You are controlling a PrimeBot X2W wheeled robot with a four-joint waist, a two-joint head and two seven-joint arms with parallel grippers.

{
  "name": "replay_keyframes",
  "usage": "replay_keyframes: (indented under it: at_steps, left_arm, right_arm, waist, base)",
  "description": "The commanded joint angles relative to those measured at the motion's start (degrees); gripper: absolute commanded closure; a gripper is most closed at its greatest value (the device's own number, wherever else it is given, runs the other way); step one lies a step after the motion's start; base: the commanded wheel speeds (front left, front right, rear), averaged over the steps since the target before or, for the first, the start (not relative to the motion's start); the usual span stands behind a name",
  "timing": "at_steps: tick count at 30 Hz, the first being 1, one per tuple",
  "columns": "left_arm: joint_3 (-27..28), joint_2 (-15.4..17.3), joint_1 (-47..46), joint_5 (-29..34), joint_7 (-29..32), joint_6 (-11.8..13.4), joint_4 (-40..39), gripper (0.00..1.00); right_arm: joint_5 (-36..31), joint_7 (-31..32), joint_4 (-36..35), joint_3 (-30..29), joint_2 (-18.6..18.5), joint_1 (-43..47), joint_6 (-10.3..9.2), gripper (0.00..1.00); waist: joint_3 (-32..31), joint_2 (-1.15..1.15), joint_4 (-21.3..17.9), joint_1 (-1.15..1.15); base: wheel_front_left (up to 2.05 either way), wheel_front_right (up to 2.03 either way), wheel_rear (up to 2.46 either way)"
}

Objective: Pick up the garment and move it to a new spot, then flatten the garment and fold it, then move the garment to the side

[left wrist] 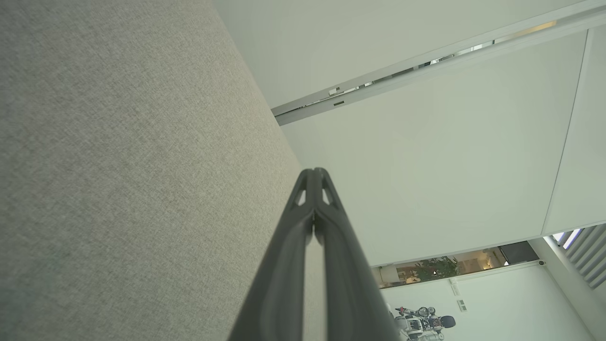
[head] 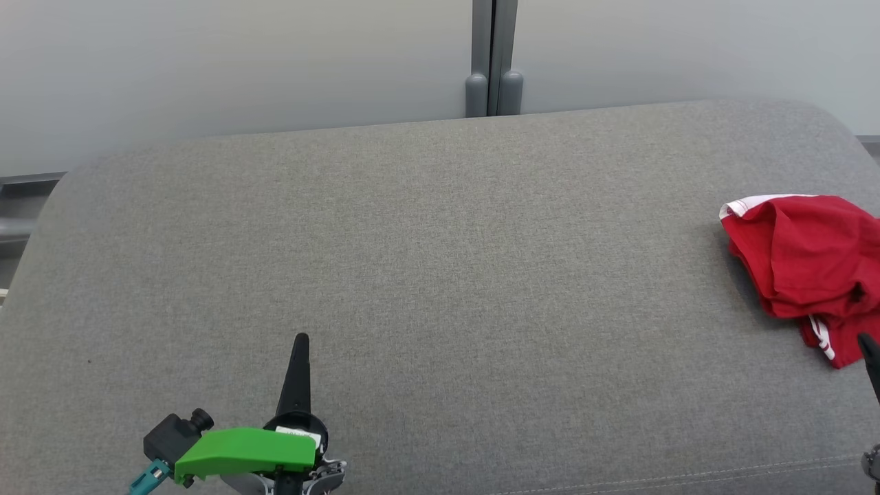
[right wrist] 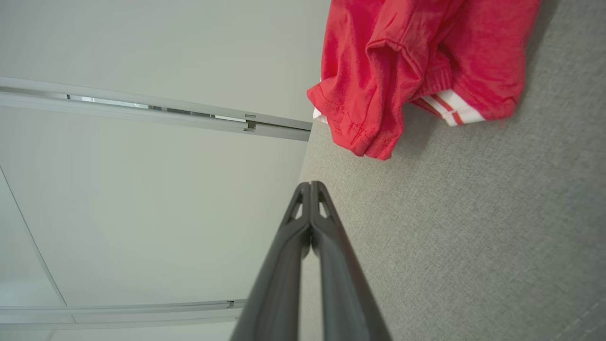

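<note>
A: Garment?
B: Crumpled red cloth garment with white striped trim (head: 804, 261), heaped at the right edge of the grey fabric bench (head: 440, 275)
A: Grippers?
B: Left gripper (head: 300, 342) by the near edge, left of middle; fingers pressed together, nothing between them. Right gripper (right wrist: 310, 185) likewise, tips meeting and empty, near the garment's near side, not touching it

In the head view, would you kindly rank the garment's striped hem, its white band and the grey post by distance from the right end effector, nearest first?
1. Striped hem, just left of the right end effector.
2. White band, the garment's far-left corner.
3. Grey post, beyond the cushion.
</note>
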Motion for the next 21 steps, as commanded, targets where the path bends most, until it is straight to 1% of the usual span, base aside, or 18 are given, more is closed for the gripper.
replay_keyframes:
  at_steps: [1,21]
  left_arm:
    - [0.03,-0.08,-1.11,-1.39,-0.31,-0.55,-0.40,1.00]
    - [-0.23,-1.15,-1.33,-9.33,-0.39,-2.23,-0.42,1.00]
  right_arm:
    - [1.31,0.62,0.17,-0.68,-0.53,-1.15,0.03,1.00]
    - [9.51,5.50,2.83,-4.80,-0.83,-3.10,0.02,1.00]
  waist:
    - [0.01,0.00,-0.02,0.00]
    - [0.08,0.00,-0.40,0.00]
  base:
    - [0.00,0.00,0.00]
    - [0.00,0.00,0.00]
